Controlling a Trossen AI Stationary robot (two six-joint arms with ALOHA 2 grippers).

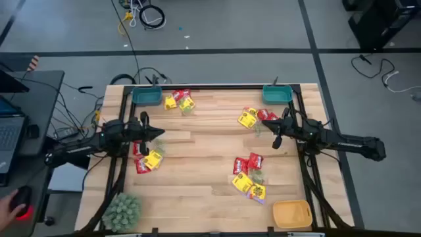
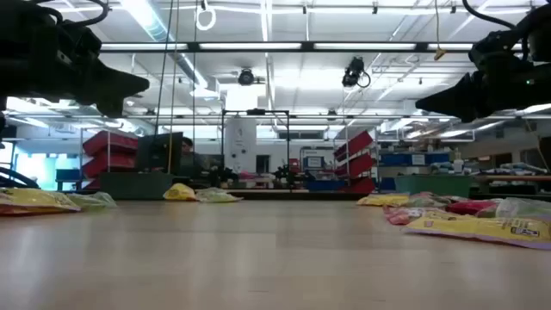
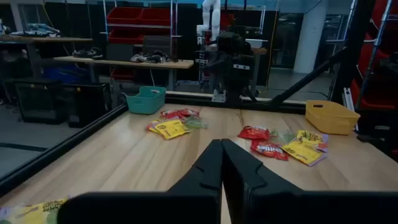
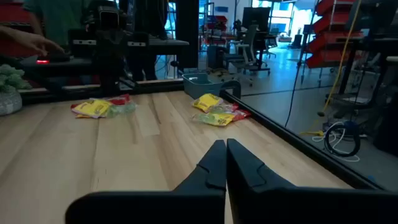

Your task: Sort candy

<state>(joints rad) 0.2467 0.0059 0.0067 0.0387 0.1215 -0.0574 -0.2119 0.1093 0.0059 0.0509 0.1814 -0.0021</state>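
A pale wooden counter (image 1: pixel 204 155) seen from above, with two dark robot arms reaching in from either side.

At the left, the left claw (image 1: pixel 160 133) hangs above the wood with its two fingers pressed together, holding nothing. Just beside and below it lies a small heap of candy (image 1: pixel 147 158), red and yellow packets. In the near left corner sits a fuzzy green plant (image 1: pixel 122 209). In the far left corner stands a teal bin (image 1: pixel 147 96), with another candy pile (image 1: pixel 179 101) just to its right.

Right of the middle, toward the near edge, a larger candy cluster (image 1: pixel 249 176) of red, yellow and pale green packets spreads out, with a yellow-orange bin (image 1: pixel 291 214) near it in the near right corner.

Farther right, more candy (image 1: pixel 253 118) lies near a second teal bin (image 1: pixel 277 94). The right claw (image 1: pixel 277 141) hovers close by that pile, fingers shut tight and empty.
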